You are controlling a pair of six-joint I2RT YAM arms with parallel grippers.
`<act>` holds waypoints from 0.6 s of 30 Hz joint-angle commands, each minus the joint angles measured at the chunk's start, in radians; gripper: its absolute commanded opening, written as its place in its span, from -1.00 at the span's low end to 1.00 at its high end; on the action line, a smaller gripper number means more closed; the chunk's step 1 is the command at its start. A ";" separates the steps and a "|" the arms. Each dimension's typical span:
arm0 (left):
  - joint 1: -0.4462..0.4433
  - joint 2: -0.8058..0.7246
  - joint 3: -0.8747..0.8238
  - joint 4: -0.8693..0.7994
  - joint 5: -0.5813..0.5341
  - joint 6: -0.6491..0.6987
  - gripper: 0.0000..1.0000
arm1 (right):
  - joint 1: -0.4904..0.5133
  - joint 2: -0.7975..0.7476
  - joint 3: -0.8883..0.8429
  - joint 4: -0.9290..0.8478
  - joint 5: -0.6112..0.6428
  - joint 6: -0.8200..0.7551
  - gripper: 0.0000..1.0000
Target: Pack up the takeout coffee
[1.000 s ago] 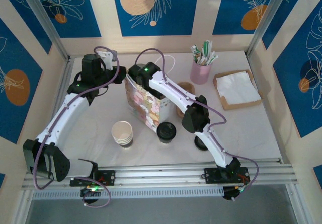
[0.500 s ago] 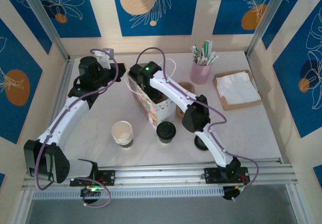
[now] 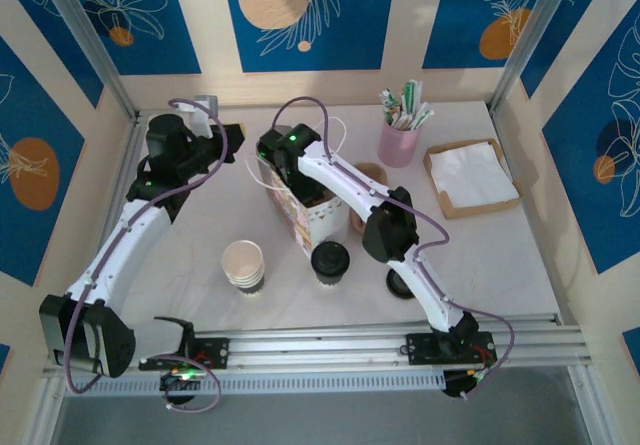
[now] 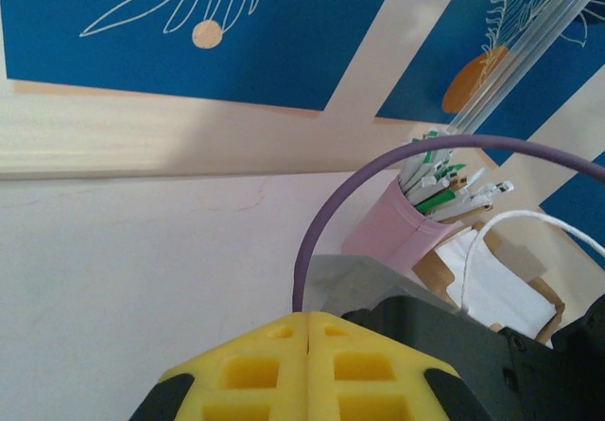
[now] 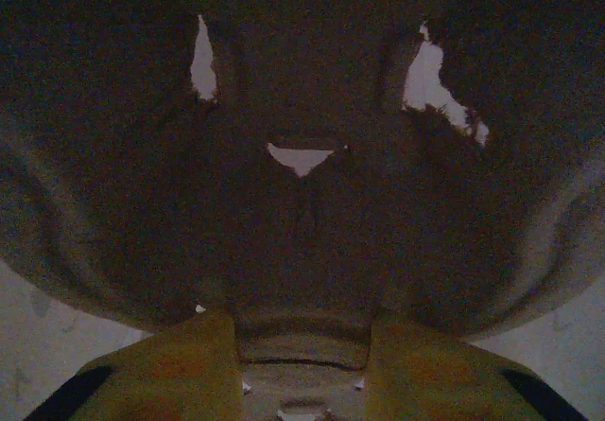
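The takeout coffee (image 3: 330, 262), a cream cup under a black lid, stands on the table just in front of a patterned paper bag (image 3: 300, 215). My right gripper (image 3: 288, 168) is at the bag's mouth. In the right wrist view its yellow fingers (image 5: 180, 364) are partly open at a brown paper edge, and the dark inside of the bag (image 5: 302, 222) lies beyond. My left gripper (image 3: 222, 131) hangs apart at the back left. In its wrist view the left gripper (image 4: 308, 324) is shut with pads pressed together and nothing between them.
A stack of lidless cream cups (image 3: 243, 265) stands left of the coffee. A loose black lid (image 3: 400, 285) lies under the right forearm. At the back right are a pink holder of stirrers (image 3: 398, 141) and a brown napkin tray (image 3: 470, 177). The holder (image 4: 397, 227) also faces the left wrist.
The left gripper has drawn back and to the left, away from the bag. The bag has gone from tilted with its patterned side up to nearly upright. The right gripper stays at its mouth.
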State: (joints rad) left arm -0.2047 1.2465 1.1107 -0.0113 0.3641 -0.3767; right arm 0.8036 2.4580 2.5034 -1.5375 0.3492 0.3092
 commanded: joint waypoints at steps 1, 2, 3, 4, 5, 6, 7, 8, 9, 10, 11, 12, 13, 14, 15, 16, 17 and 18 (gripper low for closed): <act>0.012 -0.018 -0.018 -0.022 -0.010 -0.014 -0.92 | -0.013 0.022 -0.020 -0.025 -0.039 0.027 -0.37; 0.013 -0.018 -0.020 -0.024 -0.010 -0.014 -0.92 | -0.014 0.022 -0.025 -0.023 -0.041 0.029 -0.37; 0.013 -0.018 -0.022 -0.025 -0.013 -0.015 -0.92 | -0.014 0.022 -0.030 -0.021 -0.041 0.030 -0.37; 0.012 -0.018 -0.023 -0.026 -0.012 -0.016 -0.92 | -0.017 0.022 -0.034 -0.017 -0.042 0.028 -0.36; 0.012 -0.019 -0.025 -0.024 -0.010 -0.017 -0.92 | -0.018 0.022 -0.040 -0.015 -0.047 0.030 -0.36; 0.012 -0.017 -0.025 -0.027 -0.010 -0.017 -0.92 | -0.018 0.022 -0.047 -0.012 -0.047 0.030 -0.36; 0.012 -0.016 -0.026 -0.028 -0.010 -0.017 -0.92 | -0.018 0.022 -0.048 -0.011 -0.048 0.030 -0.36; 0.013 -0.016 -0.026 -0.029 -0.009 -0.018 -0.92 | -0.018 0.023 -0.053 -0.009 -0.047 0.031 -0.36; 0.013 -0.016 -0.028 -0.027 -0.009 -0.018 -0.92 | -0.018 0.022 -0.057 -0.007 -0.048 0.031 -0.35; 0.013 -0.016 -0.030 -0.026 -0.009 -0.019 -0.92 | -0.018 0.023 -0.061 -0.005 -0.048 0.034 -0.33; 0.013 -0.017 -0.029 -0.027 -0.008 -0.019 -0.92 | -0.018 0.023 -0.066 -0.003 -0.048 0.036 -0.33; 0.013 -0.016 -0.031 -0.027 -0.008 -0.019 -0.92 | -0.017 0.023 -0.070 -0.003 -0.048 0.036 -0.33; 0.013 -0.016 -0.032 -0.026 -0.008 -0.019 -0.92 | -0.018 0.022 -0.073 -0.002 -0.048 0.036 -0.32; 0.012 -0.018 -0.034 -0.026 -0.008 -0.019 -0.92 | -0.018 0.022 -0.078 -0.002 -0.046 0.038 -0.32; 0.012 -0.019 -0.035 -0.026 -0.007 -0.020 -0.92 | -0.018 0.021 -0.081 -0.001 -0.043 0.040 -0.32; 0.012 -0.019 -0.035 -0.025 -0.007 -0.020 -0.92 | -0.018 0.019 -0.085 0.002 -0.042 0.041 -0.32; 0.013 -0.020 -0.036 -0.024 -0.007 -0.019 -0.92 | -0.018 0.014 -0.091 0.005 -0.042 0.042 -0.32; 0.012 -0.021 -0.035 -0.024 -0.007 -0.019 -0.92 | -0.018 0.010 -0.095 0.009 -0.040 0.044 -0.31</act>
State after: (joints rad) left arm -0.2039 1.2461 1.0817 -0.0383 0.3611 -0.3870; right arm 0.7887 2.4580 2.4275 -1.5101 0.3317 0.3256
